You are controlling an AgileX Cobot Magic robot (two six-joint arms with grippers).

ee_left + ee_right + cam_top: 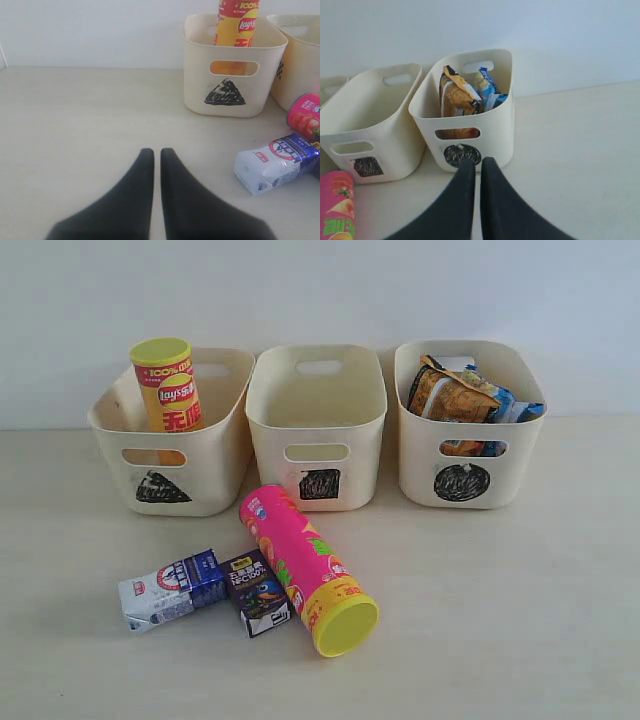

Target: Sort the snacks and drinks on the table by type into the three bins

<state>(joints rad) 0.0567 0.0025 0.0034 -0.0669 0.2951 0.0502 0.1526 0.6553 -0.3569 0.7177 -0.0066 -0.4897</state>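
Pink chip tube lies on the desk; we judge it light, stiff, roll-prone, best taken mid-barrel. Clenched and empty: left tool, right tool.

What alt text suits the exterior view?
Three cream bins in a row on a table: the triangle bin holds an upright yellow-red chip tube, the square bin shows nothing, the circle bin two crinkly bags. In front lie a pink chip tube, a white-and-blue carton and a purple carton.
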